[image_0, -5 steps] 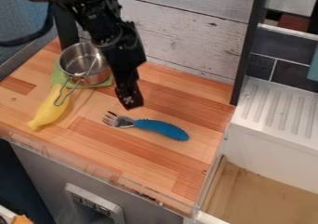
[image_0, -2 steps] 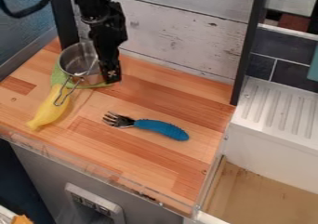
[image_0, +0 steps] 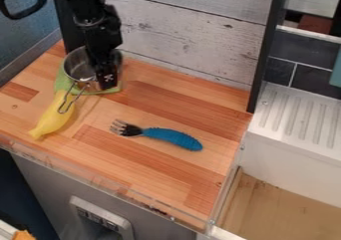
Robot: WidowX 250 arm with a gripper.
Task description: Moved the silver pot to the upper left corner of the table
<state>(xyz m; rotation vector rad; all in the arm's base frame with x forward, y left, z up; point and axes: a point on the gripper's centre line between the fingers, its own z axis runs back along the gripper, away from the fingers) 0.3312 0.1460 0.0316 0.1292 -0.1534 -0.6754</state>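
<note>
My black gripper (image_0: 106, 79) hangs down over the right side of the silver pot, hiding part of its rim and wall. The silver pot (image_0: 78, 67) stands upright on a green cloth (image_0: 61, 83) near the back left of the wooden table (image_0: 160, 174). Its wire handle points toward the front and lies over the upper end of the yellow banana. Whether the gripper touches the pot, I cannot tell.
A yellow banana (image_0: 52, 118) lies in front of the pot. A fork with a blue handle (image_0: 172, 137) rests mid-table. White wooden boards (image_0: 193, 40) rise behind, and a dark post (image_0: 267, 50) stands at the back right corner.
The gripper has moved left and back, from above the middle of the table to over the pot's right side. Pot, banana and fork have stayed in place.
</note>
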